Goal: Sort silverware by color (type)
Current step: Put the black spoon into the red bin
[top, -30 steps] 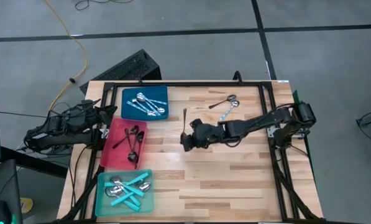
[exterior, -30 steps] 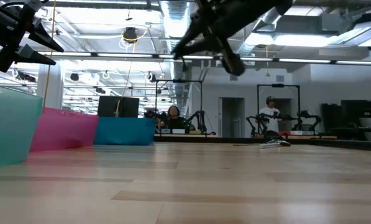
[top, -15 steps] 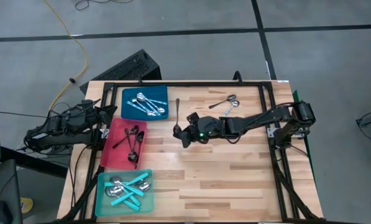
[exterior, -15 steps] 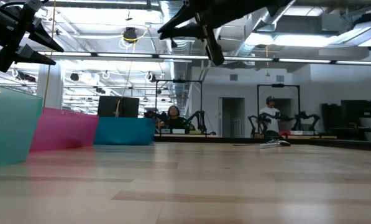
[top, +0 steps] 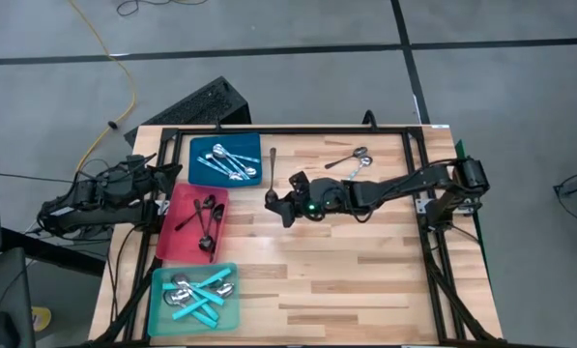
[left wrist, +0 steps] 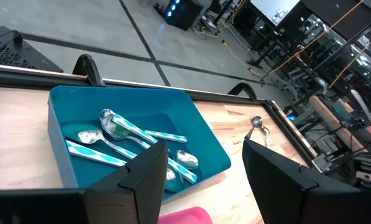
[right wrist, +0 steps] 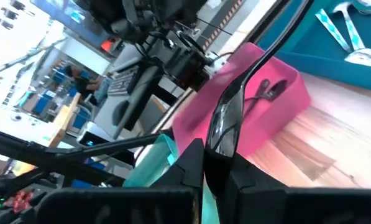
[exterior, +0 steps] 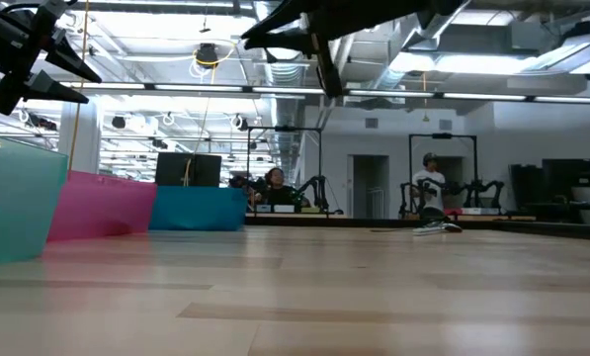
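Observation:
My right gripper (top: 272, 199) hangs above the middle of the table, right of the red tray (top: 180, 244), and is shut on a black spoon (top: 272, 172). The red tray holds several black spoons (top: 205, 220). In the blue tray (top: 199, 147) lie silver spoons with striped turquoise handles (left wrist: 126, 134). The teal tray (top: 157, 319) holds turquoise-handled spoons (top: 199, 295). A black spoon and a silver spoon with a striped turquoise handle lie flat on the wood at the far right. My left gripper (left wrist: 204, 180) waits open over the table's left edge, beside the blue tray. My right gripper pinches the black spoon between its two fingers at the wide bowl end (right wrist: 221, 127). The fingers come nearly level from the table's right and lie across the spoon. The handle (right wrist: 269, 50) sticks out toward the far edge, and the spoon is lifted clear of the table.
The three trays stand in a column along the left edge. A black frame rail (top: 298, 130) borders the far side of the table. Bare wood (top: 365, 271) fills the near right part. People and other robot arms show in the room beyond the table.
My right gripper has carried the black spoon toward the table's left and far edges, rising a little. Its wrist has tipped up and rolled, and the spoon's handle now points at the far edge beside the blue tray.

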`<state>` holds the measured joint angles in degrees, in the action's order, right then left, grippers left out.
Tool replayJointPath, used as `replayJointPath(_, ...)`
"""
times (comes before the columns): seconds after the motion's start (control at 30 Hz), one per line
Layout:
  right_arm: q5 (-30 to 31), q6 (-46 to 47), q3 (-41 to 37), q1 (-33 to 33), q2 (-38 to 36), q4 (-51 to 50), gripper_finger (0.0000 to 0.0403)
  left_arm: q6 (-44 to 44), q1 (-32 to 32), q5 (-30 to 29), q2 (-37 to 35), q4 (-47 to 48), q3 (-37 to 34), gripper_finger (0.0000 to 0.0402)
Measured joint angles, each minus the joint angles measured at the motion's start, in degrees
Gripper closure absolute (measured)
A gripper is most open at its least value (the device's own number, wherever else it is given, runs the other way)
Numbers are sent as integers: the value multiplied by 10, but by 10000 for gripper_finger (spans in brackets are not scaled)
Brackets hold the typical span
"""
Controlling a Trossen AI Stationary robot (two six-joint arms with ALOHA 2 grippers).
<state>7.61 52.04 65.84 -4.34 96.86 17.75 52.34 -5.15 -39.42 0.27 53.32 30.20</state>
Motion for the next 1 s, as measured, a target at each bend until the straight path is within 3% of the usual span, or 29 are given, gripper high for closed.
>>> replayJointPath(0.37, -22, 3, 14, 4, 54, 89, 364, 0, 0, -4, 0, 0, 0, 207)
replayJointPath(1.0, -159, -46, 265, 23, 234, 71, 364, 0, 0, -3, 0, 2, 0, 207)
